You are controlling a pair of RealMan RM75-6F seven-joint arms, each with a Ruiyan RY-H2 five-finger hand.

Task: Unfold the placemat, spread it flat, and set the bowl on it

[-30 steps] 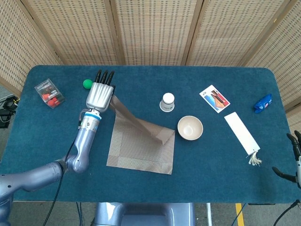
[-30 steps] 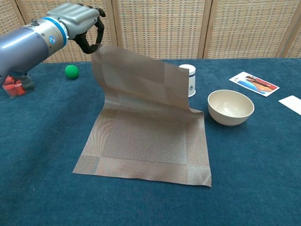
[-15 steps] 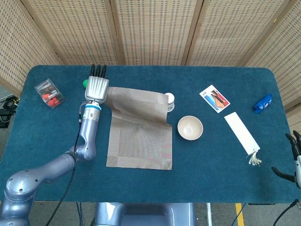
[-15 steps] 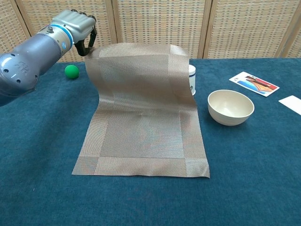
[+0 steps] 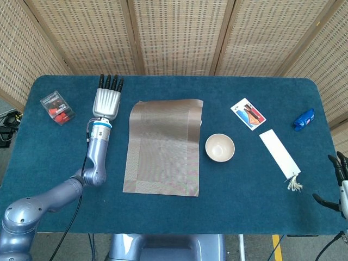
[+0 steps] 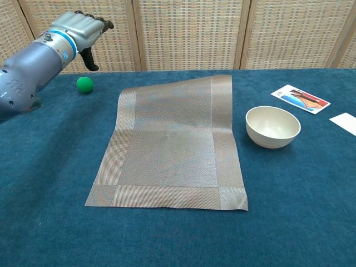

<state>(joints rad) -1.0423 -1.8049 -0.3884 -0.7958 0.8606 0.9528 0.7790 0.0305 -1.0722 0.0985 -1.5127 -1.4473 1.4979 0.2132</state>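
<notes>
The tan woven placemat point(image 5: 163, 147) point(image 6: 169, 147) lies unfolded on the blue table. Its far right corner sits slightly raised where the white cup stood, and the cup itself is hidden. The cream bowl point(image 5: 219, 147) point(image 6: 272, 126) stands upright on the table just right of the mat, not touching it. My left hand point(image 5: 107, 98) point(image 6: 78, 28) hovers beyond the mat's far left corner, holding nothing, fingers apart from the mat. Only the edge of my right hand point(image 5: 340, 182) shows at the table's near right corner, with its fingers spread and nothing in them.
A green ball point(image 6: 84, 84) lies near the left hand. A clear box with red items point(image 5: 57, 107) sits at the far left. A picture card point(image 5: 248, 113), a white tasselled strip point(image 5: 278, 152) and a blue object point(image 5: 304, 119) lie to the right of the bowl.
The left hand carried the mat's folded half away from me, let it go, and drew back to the left. The mat dropped open, covering the white cup.
</notes>
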